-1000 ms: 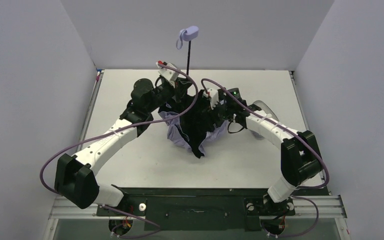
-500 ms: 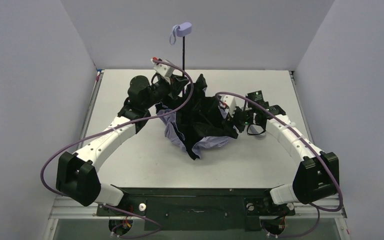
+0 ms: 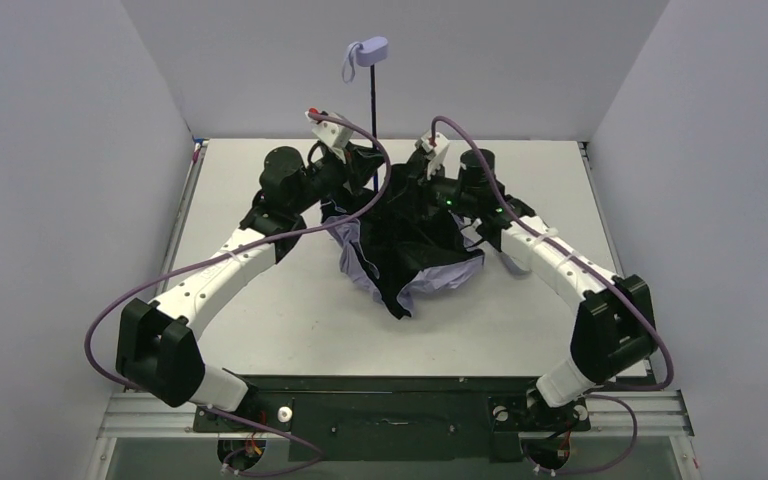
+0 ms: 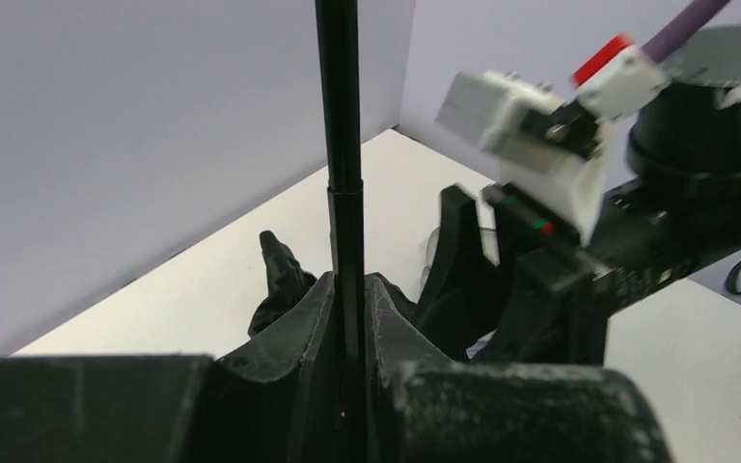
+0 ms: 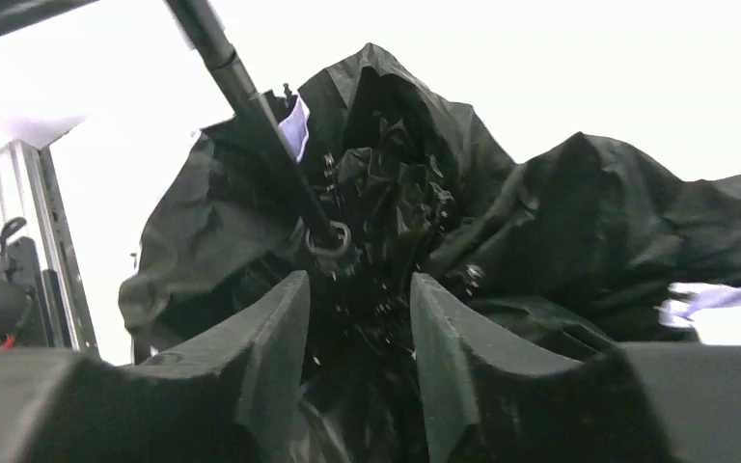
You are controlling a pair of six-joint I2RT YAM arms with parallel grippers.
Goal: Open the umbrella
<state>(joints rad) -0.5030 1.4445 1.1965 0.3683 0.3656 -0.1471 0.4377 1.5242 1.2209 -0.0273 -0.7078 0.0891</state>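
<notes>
Resting the umbrella (image 3: 400, 245) crumpled at frame centre on the worktop (image 3: 260, 300), black lining up. Standing its thin shaft (image 3: 375, 125) upright toward top centre, handle (image 3: 372, 50) capping it. Pinching that shaft low with the left claw (image 4: 347, 289). Holding the right claw (image 5: 357, 289) spread, bunched fabric crowding between its fingers (image 5: 270, 347).

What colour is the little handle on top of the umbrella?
The handle is pale lavender, clearest in the top external view.
</notes>
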